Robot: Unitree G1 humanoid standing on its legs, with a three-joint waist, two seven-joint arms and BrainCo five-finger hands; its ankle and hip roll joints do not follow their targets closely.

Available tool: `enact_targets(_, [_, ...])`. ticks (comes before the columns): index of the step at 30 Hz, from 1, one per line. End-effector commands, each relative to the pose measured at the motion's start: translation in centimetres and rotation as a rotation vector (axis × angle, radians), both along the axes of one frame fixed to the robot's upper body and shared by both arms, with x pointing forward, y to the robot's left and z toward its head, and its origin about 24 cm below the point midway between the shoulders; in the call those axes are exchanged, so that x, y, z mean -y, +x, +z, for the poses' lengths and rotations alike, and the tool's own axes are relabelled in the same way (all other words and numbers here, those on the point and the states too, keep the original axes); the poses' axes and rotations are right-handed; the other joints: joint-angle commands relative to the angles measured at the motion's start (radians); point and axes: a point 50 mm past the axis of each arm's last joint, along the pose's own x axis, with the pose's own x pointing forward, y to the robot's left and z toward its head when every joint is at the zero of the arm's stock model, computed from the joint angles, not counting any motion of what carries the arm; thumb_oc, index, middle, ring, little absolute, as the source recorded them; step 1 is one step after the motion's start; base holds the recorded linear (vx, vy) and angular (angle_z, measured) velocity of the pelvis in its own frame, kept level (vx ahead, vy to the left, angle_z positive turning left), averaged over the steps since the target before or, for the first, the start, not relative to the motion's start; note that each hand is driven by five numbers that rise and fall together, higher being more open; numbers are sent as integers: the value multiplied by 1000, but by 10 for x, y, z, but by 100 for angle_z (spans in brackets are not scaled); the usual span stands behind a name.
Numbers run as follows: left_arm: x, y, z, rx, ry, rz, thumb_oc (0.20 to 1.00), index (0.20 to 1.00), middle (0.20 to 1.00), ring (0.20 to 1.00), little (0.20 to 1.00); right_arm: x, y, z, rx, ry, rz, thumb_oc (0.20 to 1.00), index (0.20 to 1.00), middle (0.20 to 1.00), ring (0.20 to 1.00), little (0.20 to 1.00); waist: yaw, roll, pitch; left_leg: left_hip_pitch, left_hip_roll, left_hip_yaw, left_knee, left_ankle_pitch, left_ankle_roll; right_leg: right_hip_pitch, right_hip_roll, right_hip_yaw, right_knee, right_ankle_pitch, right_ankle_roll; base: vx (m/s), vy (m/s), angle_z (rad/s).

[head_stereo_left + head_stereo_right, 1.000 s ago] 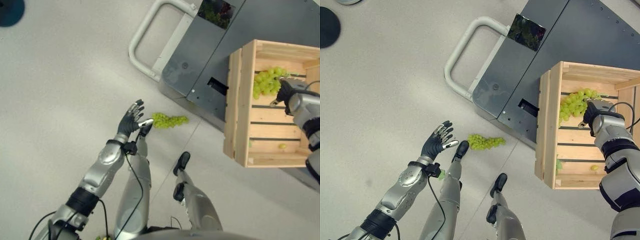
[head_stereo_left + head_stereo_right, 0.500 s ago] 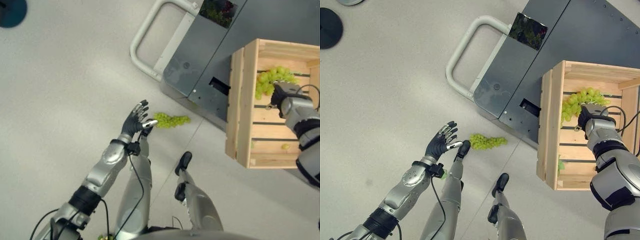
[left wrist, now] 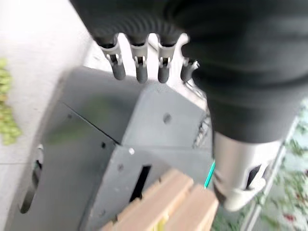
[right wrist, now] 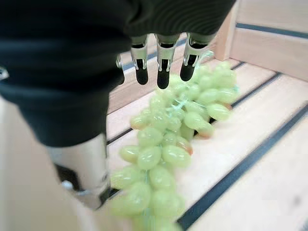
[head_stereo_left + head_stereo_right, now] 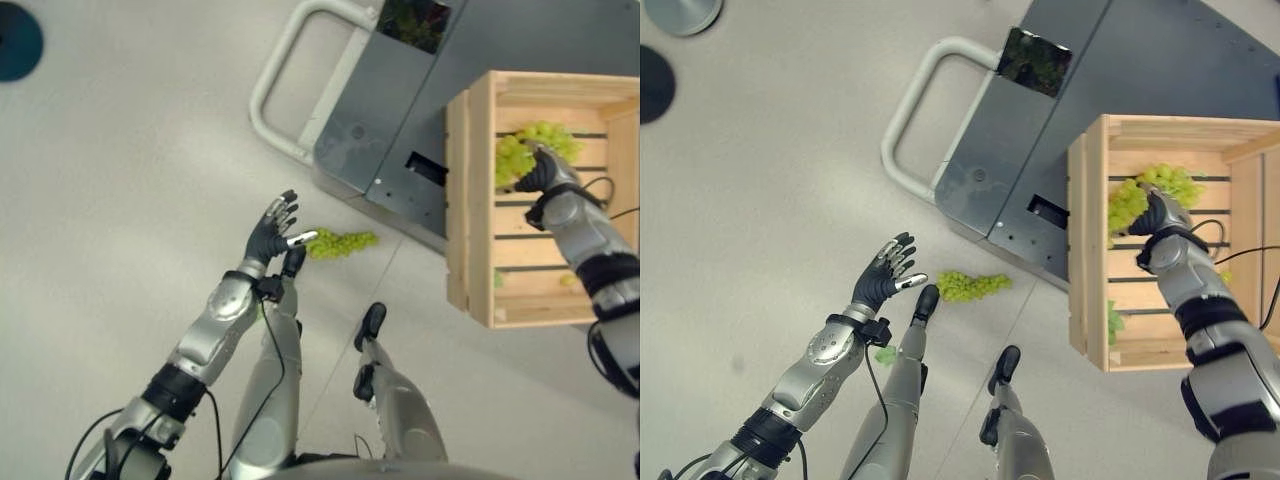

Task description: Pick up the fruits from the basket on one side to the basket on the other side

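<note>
The right hand's fingers (image 4: 162, 72) were extended and only slightly bent, their dark tips just above the grapes (image 4: 168, 144) and holding nothing, the thumb standing apart beside the bunch; the right hand (image 5: 1155, 215) itself hovered inside the crate (image 5: 1090, 250), where that bunch lay on the slatted floor near the far wall; judged from this, the step in hand was the reach for a grasp, and the next move called for lowering the fingers onto the bunch and curling them round it or its stem without crushing the fruit; the left hand (image 5: 883, 280) was held up over the floor (image 5: 760, 200), fingers spread and empty; a second bunch (image 5: 970, 286) lay on the floor just beside it, near the grey cart (image 5: 1040, 150) on which the crate stood.
</note>
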Motion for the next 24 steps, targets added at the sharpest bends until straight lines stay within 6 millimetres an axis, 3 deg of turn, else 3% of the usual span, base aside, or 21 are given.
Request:
enact_targets(1, [6, 3, 18, 98, -43, 25, 1000, 1000, 1000, 1000, 1000, 23, -15, -5, 8, 13, -74, 1000, 1000, 1000, 1000, 1000, -91, 10, 0, 75, 2, 82, 38, -164, 55, -53, -48, 31, 143, -104, 42, -12, 200, -34])
enact_targets(4, [2, 8, 19, 103, -16, 32, 1000, 1000, 1000, 1000, 1000, 21, -46, -30, 48, 175, -59, 1000, 1000, 1000, 1000, 1000, -156, 22, 0, 113, -6, 111, 52, -176, 75, -91, -29, 150, 267, -133, 52, -22, 110, -34])
enact_targets(6, [1, 9, 20, 107, -9, 35, 1000, 1000, 1000, 1000, 1000, 21, -51, -32, 68, 212, -58, 1000, 1000, 1000, 1000, 1000, -152, 25, 0, 118, 6, 118, 64, -185, 74, -88, -37, 164, 279, -140, 51, -42, -22, -6])
enact_targets(8, [-7, 9, 22, 113, -7, 61, 1000, 1000, 1000, 1000, 1000, 16, -57, -36, 106, 284, -44, 1000, 1000, 1000, 1000, 1000, -137, 26, 0, 128, 47, 138, 92, -198, 64, -30, -95, 124, 267, -139, 38, -152, -171, -44])
enact_targets(9, [-12, 8, 25, 128, -6, 76, 1000, 1000, 1000, 1000, 1000, 9, -56, -34, 145, 351, -20, 1000, 1000, 1000, 1000, 1000, -119, 23, -3, 123, 91, 155, 104, -194, 50, 33, -147, 77, 213, -82, 39, -229, -323, -121])
enact_targets(13, [-22, 8, 29, 143, -10, 107, 1000, 1000, 1000, 1000, 1000, -3, -56, -28, 200, 431, 48, 1000, 1000, 1000, 1000, 1000, -116, 14, -38, 97, 153, 177, 137, -191, 5, 89, -207, 123, 106, 10, 79, -134, -283, -88])
enact_targets(14, [-27, 8, 29, 143, -10, 130, 1000, 1000, 1000, 1000, 1000, -8, -55, -23, 217, 434, 78, 1000, 1000, 1000, 1000, 1000, -105, 8, -49, 102, 176, 198, 144, -189, -9, 89, -206, 92, 90, 16, 90, -84, -275, -18])
enact_targets(15, [-30, 7, 27, 135, -9, 135, 1000, 1000, 1000, 1000, 1000, -11, -56, -23, 207, 440, 104, 1000, 1000, 1000, 1000, 1000, -101, 1, -58, 117, 195, 210, 145, -191, -21, 79, -197, 78, 83, 5, 95, -21, -372, -38])
enact_targets(16, [-30, 7, 24, 120, -8, 128, 1000, 1000, 1000, 1000, 1000, -13, -58, -23, 207, 444, 127, 1000, 1000, 1000, 1000, 1000, -109, 3, -63, 119, 205, 199, 167, -202, -29, 89, -176, 106, 96, -60, 98, -33, -408, -81])
enact_targets(17, [-30, 6, 23, 120, -18, 127, 1000, 1000, 1000, 1000, 1000, -14, -57, -21, 202, 435, 138, 1000, 1000, 1000, 1000, 1000, -113, 10, -67, 126, 225, 196, 172, -196, -39, 75, -177, 101, 101, -58, 100, 8, -367, -67])
enact_targets(18, [-38, 5, 17, 99, -25, 167, 1000, 1000, 1000, 1000, 1000, -16, -57, -14, 218, 421, 167, 1000, 1000, 1000, 1000, 1000, -97, 19, -76, 160, 264, 207, 188, -219, -43, 75, -166, 56, 189, -133, 99, -12, -366, -49])
enact_targets(19, [-36, 3, 14, 86, -42, 155, 1000, 1000, 1000, 1000, 1000, -18, -56, -16, 214, 433, 168, 1000, 1000, 1000, 1000, 1000, -108, 17, -73, 168, 274, 213, 221, -221, -44, 63, -163, 70, 179, -118, 89, 53, -407, -31])
enact_targets(20, [-36, 0, 8, 62, -61, 150, 1000, 1000, 1000, 1000, 1000, -22, -56, -11, 197, 399, 211, 1000, 1000, 1000, 1000, 1000, -108, 23, -63, 179, 304, 216, 287, -234, -46, 73, -144, 61, 238, -161, 67, 50, -451, -51])
enact_targets(22, [-31, -7, 1, 41, -101, 123, 1000, 1000, 1000, 1000, 1000, -25, -54, -6, 183, 382, 246, 1000, 1000, 1000, 1000, 1000, -115, 34, -54, 197, 293, 183, 383, -250, -34, 103, -125, 69, 246, -175, 42, 81, -322, -39])
enact_targets(23, [-31, -9, -2, 31, -111, 122, 1000, 1000, 1000, 1000, 1000, -25, -53, -5, 178, 374, 252, 1000, 1000, 1000, 1000, 1000, -111, 40, -49, 207, 276, 155, 415, -230, -39, 121, -112, 79, 248, -186, 28, 80, -254, -12])
enact_targets(24, [-32, -10, -5, 19, -123, 128, 1000, 1000, 1000, 1000, 1000, -26, -52, -4, 176, 376, 260, 1000, 1000, 1000, 1000, 1000, -108, 46, -53, 213, 274, 136, 417, -171, -48, 139, -95, 84, 237, -193, 17, 48, -175, -15])
